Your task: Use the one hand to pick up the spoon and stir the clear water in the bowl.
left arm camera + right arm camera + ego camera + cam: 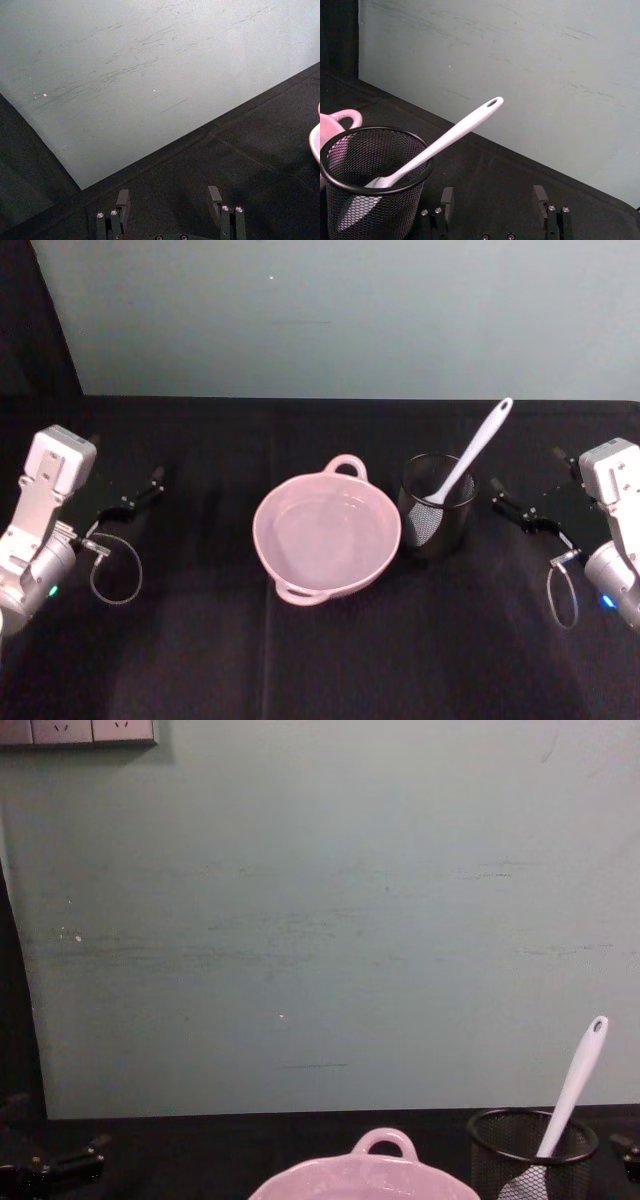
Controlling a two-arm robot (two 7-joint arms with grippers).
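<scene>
Head view: the hand, the right gripper, is at the right edge of the black table, fingers spread wide and holding nothing. Just inward of its fingertips stands the mesh cup. The spoon is propped in the cup, scoop down, its looped handle leaning over the rim toward the hand's side. The bowl sits just beyond the cup, farther from the hand. The left gripper is well across the bowl, likewise spread and empty.
</scene>
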